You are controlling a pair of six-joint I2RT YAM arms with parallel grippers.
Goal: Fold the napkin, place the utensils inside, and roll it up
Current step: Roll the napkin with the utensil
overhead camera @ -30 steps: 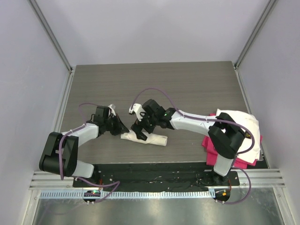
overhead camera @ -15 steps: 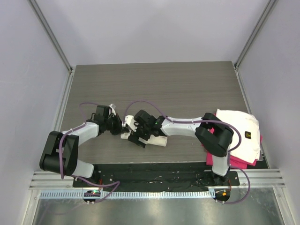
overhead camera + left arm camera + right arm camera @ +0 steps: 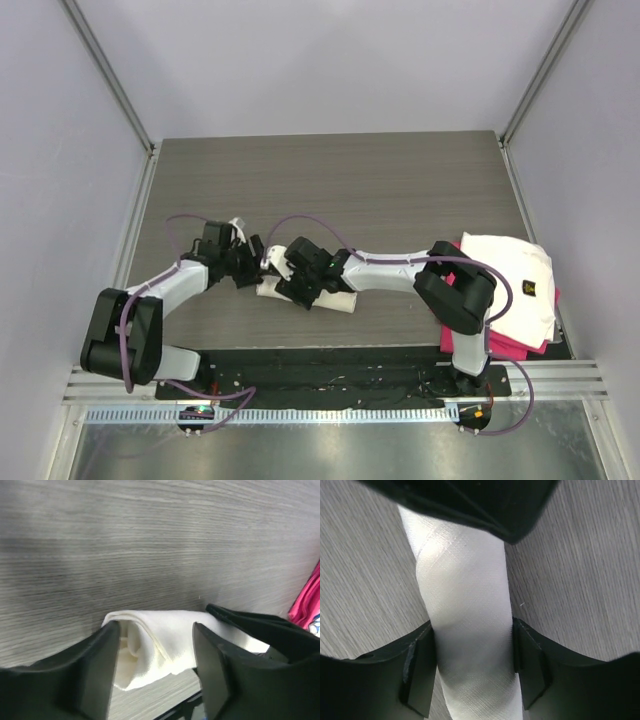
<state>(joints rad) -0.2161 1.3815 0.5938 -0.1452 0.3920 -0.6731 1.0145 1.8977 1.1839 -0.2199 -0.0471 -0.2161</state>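
The napkin [image 3: 340,299] lies as a tight cream-white roll on the grey wood-grain desk [image 3: 400,190], near the front edge and roughly midway between the two arm bases, its length running left to right. No spoon shows anywhere in the three views, so it is presumably wrapped inside the roll, though that cannot be confirmed. The right gripper [image 3: 472,630] sits over the left half of the roll, and its wrist view shows the cloth passing straight between its jaws, which press against both sides of it. The left gripper [image 3: 156,630] sits at the roll's left end with its jaws apart, the spiralled end of the cloth lying between them and not squeezed. Well apart at the right edge of the desk, a folded white cloth with a small dark logo [image 3: 505,265] rests on a pink cloth [image 3: 515,347], both untouched. Folding, loading and rolling look done, so the step in hand appears to be the last tidying of the roll. The next move probably calls for closing the right gripper gently on the roll and shifting it to the right while the left gripper backs away, so that neither pair of jaws drags the outer layer loose and the roll does not spring open.
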